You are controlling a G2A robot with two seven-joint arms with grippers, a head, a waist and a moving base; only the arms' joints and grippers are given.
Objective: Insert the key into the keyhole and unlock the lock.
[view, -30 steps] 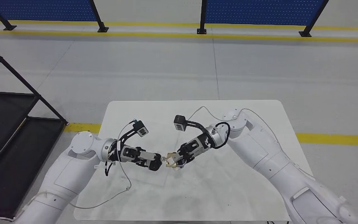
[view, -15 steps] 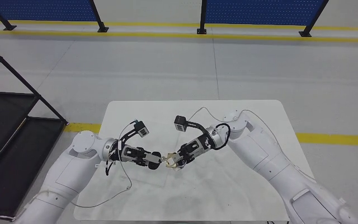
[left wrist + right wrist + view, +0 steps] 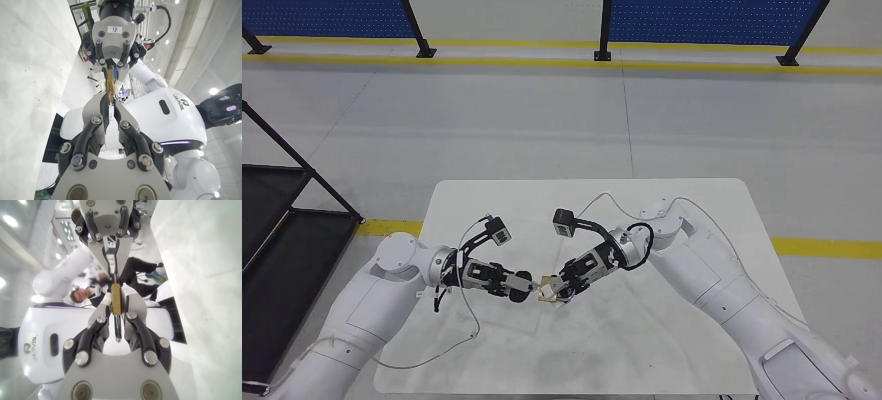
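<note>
Lock [image 3: 116, 300] in right end effector [image 3: 116, 293], key [image 3: 114, 278] touching

We see a white rectangular table with rounded corners [image 3: 692, 200] standing on a smooth pale grey floor [image 3: 542, 120]. 3 yellow painted lines cross that floor: 2 far yellow lines [image 3: 542, 62] along the back, and a near yellow line [image 3: 827, 246] passing beneath the table. Behind the far ones stand 2 blue perforated barrier panels [image 3: 322, 15] on black feet. A black metal-framed rack [image 3: 282, 230] sits to the table's left. Overhead, in the left wrist view, round ceiling lamps [image 3: 213, 91] glow against pale beams.
</note>
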